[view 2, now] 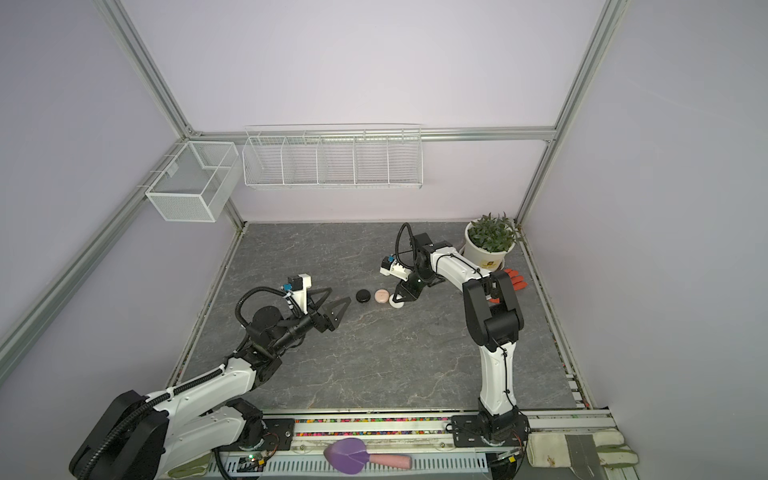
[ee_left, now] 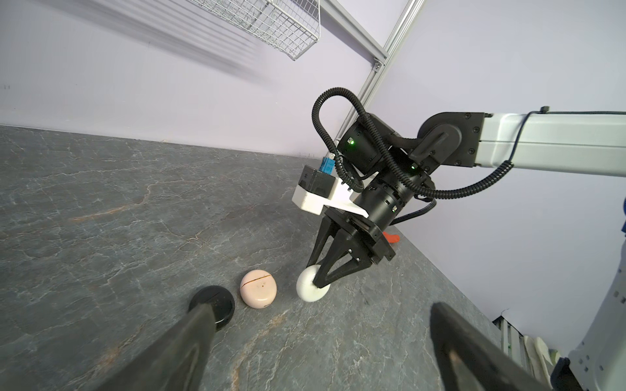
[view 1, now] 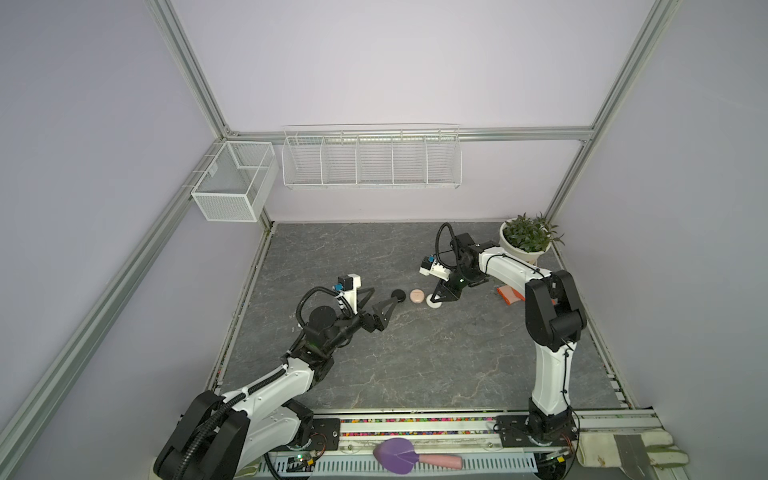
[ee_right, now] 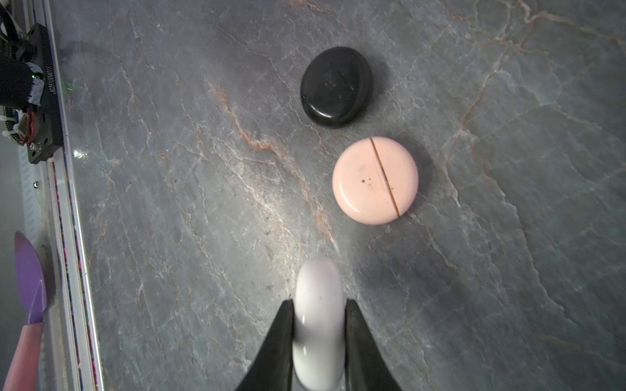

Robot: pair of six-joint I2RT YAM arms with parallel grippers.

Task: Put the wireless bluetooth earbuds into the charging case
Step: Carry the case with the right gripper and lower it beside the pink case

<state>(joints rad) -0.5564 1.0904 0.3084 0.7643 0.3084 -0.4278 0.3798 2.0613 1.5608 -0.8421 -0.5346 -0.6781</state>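
Right claw (ee_right: 318,306) clenched on white round charging case (ee_right: 318,281), held on edge | pink round case (ee_right: 375,181) and black round case (ee_right: 336,86) lie flat beside it, closed | left claw (ee_left: 318,306) released, near black round case

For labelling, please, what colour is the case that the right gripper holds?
White case, best in the right wrist view.

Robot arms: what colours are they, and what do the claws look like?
The left arm and right arm have white shells and black joints. Ribbed black cables loop by the wrists. The left claw and right claw each have two black, pointed triangle fingers. A white camera mount with a blue plug tops each.
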